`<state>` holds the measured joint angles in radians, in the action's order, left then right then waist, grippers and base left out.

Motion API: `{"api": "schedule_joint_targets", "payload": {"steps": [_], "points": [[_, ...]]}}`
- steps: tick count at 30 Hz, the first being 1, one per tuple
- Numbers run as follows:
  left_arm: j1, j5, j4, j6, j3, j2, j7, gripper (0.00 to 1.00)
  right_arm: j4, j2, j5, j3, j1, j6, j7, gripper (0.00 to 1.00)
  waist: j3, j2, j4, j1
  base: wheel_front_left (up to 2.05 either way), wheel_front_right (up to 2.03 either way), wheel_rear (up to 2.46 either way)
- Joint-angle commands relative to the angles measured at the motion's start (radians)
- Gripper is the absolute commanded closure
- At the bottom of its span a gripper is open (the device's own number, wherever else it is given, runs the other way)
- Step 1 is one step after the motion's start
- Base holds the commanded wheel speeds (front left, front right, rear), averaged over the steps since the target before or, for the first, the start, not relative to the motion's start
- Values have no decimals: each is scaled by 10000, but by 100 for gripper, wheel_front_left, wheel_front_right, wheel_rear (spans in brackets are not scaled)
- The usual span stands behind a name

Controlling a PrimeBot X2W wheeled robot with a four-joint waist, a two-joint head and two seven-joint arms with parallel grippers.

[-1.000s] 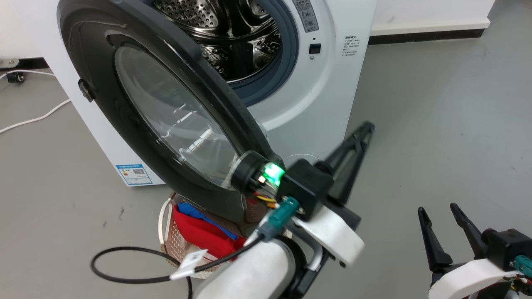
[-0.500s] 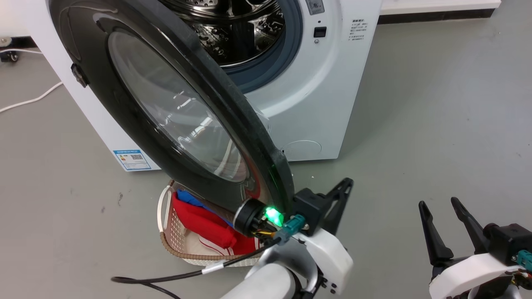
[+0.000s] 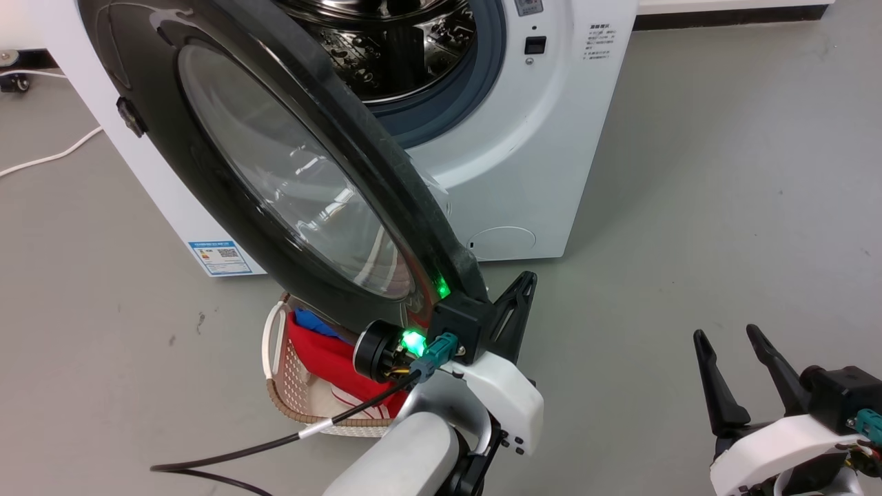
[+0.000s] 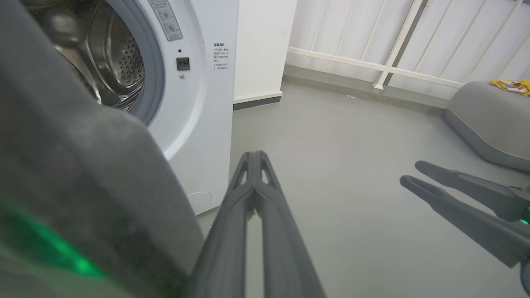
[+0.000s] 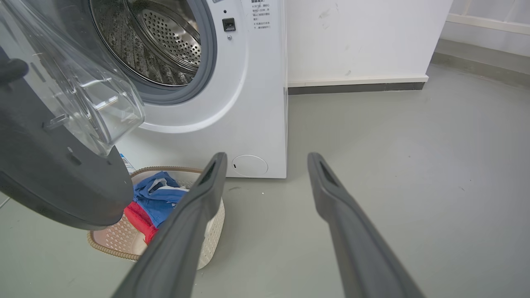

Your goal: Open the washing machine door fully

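Sinking with a small shift left toward the door over the last second, the left gripper is pointing its fingers, pressed together on nothing, past the machine's right edge, over open floor, and the washing machine door is standing swung out just to its left, dark rim meeting the gripper's base. Well to its right, the right gripper is hovering with fingers spread apart, while a laundry basket is sitting under the door, left of the left gripper.
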<state>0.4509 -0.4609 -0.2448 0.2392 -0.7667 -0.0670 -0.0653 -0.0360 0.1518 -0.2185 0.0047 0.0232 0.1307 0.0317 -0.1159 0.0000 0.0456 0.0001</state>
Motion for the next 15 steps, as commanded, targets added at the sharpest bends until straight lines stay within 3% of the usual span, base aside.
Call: {"api": "schedule_joint_targets", "payload": {"steps": [1,15], "points": [[-80,-30,-43,94,131,-127,-69,100,-23,-15,-49,-3,-111,1,40,0,11,0,-17,-1,0,0,0],[-929,-163,666,717,449,-757,-129,100,-139,-89,-78,-89,-10,1,-101,0,234,0,-562,-1,0,0,0]]}}
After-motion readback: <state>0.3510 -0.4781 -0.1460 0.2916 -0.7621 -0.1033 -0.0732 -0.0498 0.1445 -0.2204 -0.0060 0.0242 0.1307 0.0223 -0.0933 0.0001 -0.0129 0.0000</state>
